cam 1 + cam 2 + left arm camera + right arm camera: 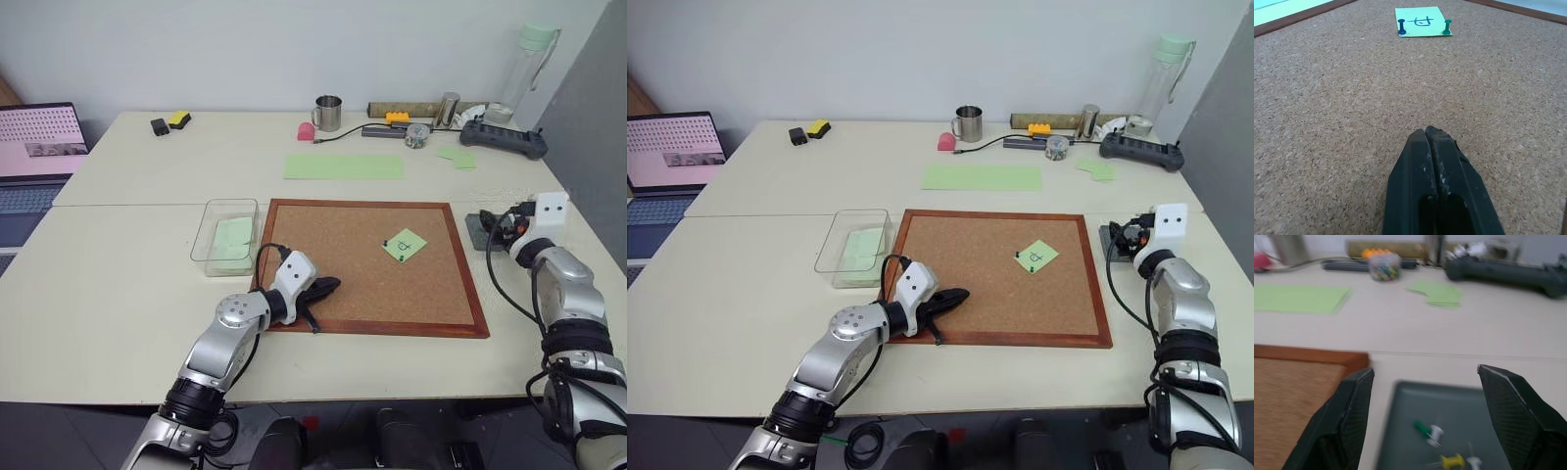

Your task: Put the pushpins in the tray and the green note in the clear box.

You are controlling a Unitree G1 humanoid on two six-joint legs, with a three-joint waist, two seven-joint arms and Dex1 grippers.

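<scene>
The green note [405, 245] lies on the cork board [333, 235], right of its middle, with a dark mark on it. Two pushpins stand in its near edge, one blue [1401, 27] and one green [1447, 27]. My left gripper [328, 286] rests shut on the board's front left part, pointing at the note from well short of it. The dark grey tray [1410, 401] sits just past the board's right edge, with loose pushpins [1427, 431] in it. Over the tray my right gripper [1425, 370] stands open, with nothing between its fingers. The clear box [231, 202] stands left of the board, with green paper inside.
A long green paper strip [344, 166] lies behind the board. Along the back edge are a metal mug [328, 113], a jar of pins [417, 135], green paper pieces [457, 155], a black power strip [505, 139] and a tall clear bottle [529, 59]. A laptop [34, 147] is at far left.
</scene>
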